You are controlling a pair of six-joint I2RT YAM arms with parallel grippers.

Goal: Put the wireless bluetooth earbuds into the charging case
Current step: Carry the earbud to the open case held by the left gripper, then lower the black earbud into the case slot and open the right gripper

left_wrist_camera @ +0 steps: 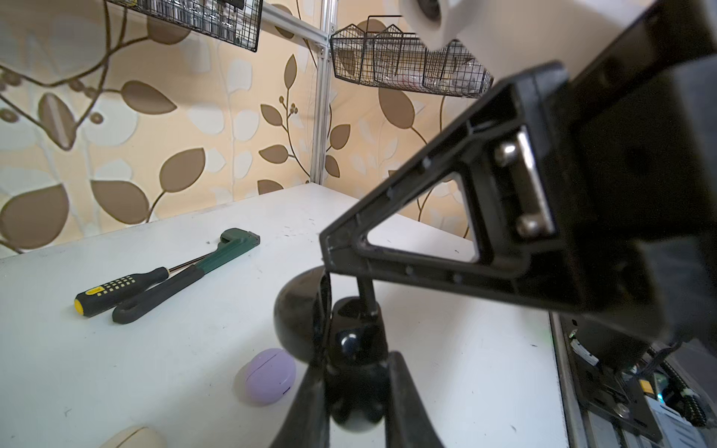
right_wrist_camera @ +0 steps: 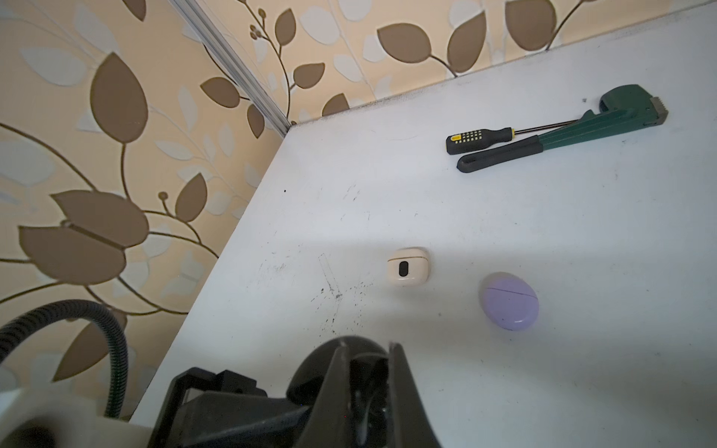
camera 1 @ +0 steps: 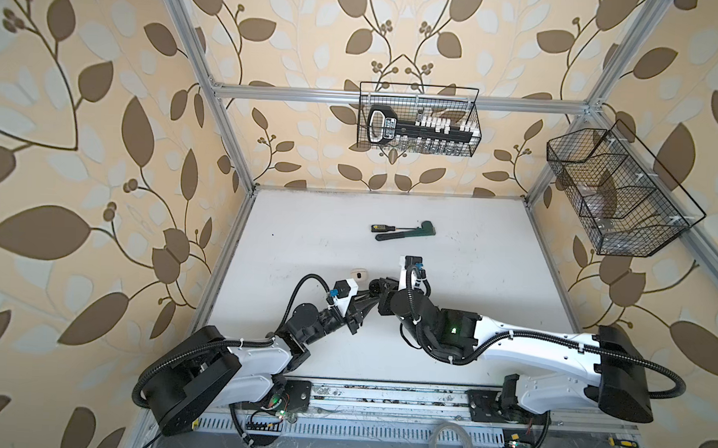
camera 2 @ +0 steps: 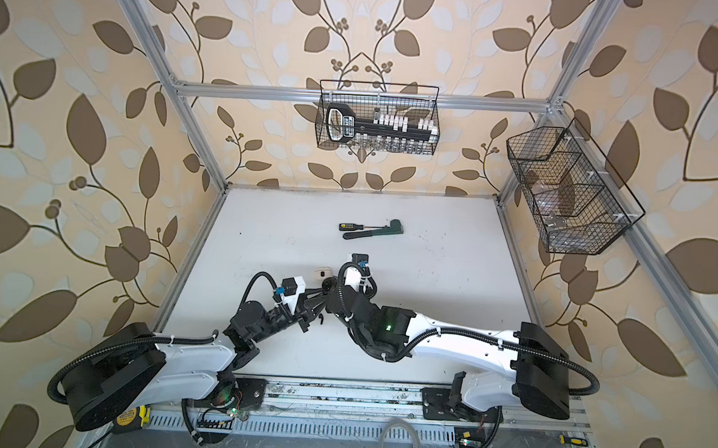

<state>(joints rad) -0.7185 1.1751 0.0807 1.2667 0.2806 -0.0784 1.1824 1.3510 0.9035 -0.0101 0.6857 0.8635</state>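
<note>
My left gripper point(left_wrist_camera: 355, 372) is shut on the base of a black charging case point(left_wrist_camera: 355, 407), held above the table. The case's lid point(left_wrist_camera: 298, 314) stands open. My right gripper point(right_wrist_camera: 366, 349) comes in from the other side, its fingertips point(left_wrist_camera: 329, 252) just over the case. It is shut on a black earbud point(left_wrist_camera: 365, 294) whose lower end sits at the case's opening. In both top views the two grippers meet at mid-table point(camera 1: 374, 290) point(camera 2: 326, 288), and the earbud is too small to make out there.
A closed lavender case point(right_wrist_camera: 508, 300) point(left_wrist_camera: 269, 376) and a closed cream case point(right_wrist_camera: 407, 267) point(camera 1: 359, 273) lie on the white table just beyond the grippers. Farther back lie a screwdriver point(camera 1: 384, 227) and a green pipe wrench point(camera 1: 407, 232). Wire baskets point(camera 1: 418, 119) point(camera 1: 617, 190) hang on the walls.
</note>
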